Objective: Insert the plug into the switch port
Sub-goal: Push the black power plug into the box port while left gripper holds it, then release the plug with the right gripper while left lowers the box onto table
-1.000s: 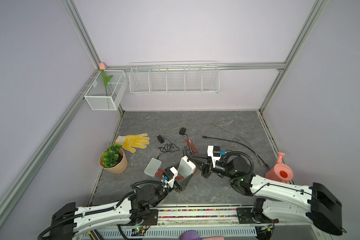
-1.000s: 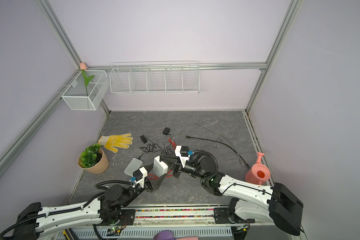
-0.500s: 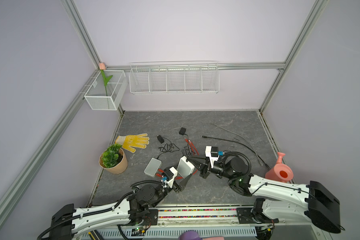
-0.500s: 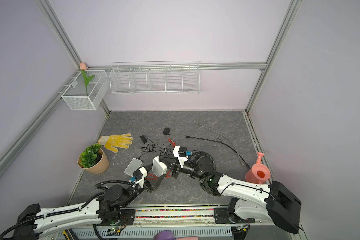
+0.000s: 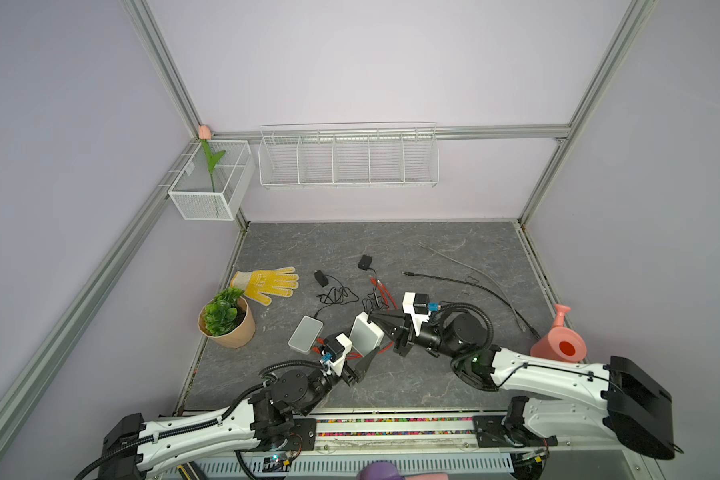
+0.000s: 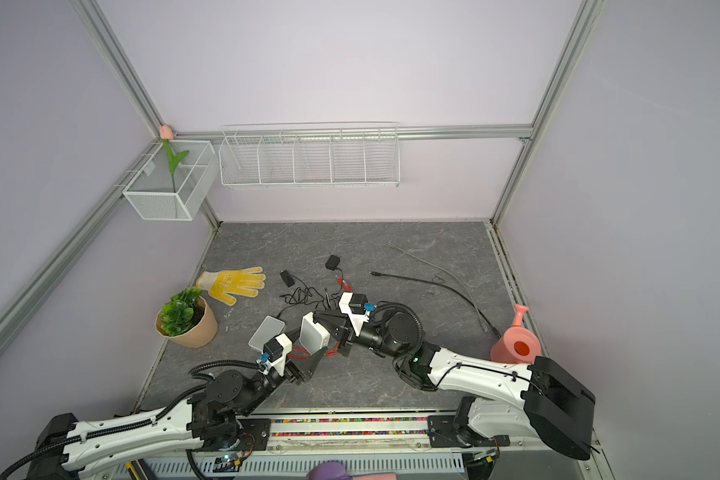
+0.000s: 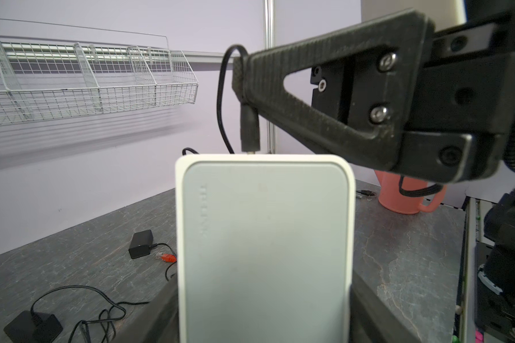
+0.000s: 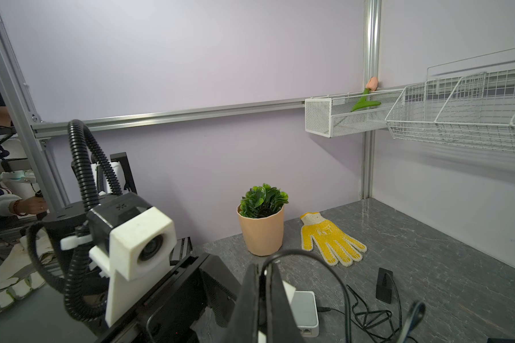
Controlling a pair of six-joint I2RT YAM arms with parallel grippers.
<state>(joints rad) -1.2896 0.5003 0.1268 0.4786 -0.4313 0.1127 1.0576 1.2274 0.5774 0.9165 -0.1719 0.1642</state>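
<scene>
My left gripper (image 5: 360, 358) is shut on a white switch (image 5: 366, 338) and holds it upright above the table; in the left wrist view the switch (image 7: 265, 252) fills the middle, with a dark finger on each side. My right gripper (image 5: 376, 319) is shut on a black plug (image 7: 249, 130) with a thin black cable. The plug points down at the switch's top edge, and its metal tip touches that edge. In the right wrist view my right gripper (image 8: 263, 285) has its fingers pressed together on the cable end, and the port is hidden.
A second white box (image 5: 305, 340) lies flat on the table beside the held one. Black adapters (image 5: 365, 262) with tangled cables, a red cable, a yellow glove (image 5: 269, 282), a potted plant (image 5: 225, 320) and a pink watering can (image 5: 560, 343) sit around. Wire baskets (image 5: 348, 156) hang on the walls.
My right gripper has crept a little to the left with the plug, closer to the switch's top edge. The left arm and the switch have also shifted a little to the left.
</scene>
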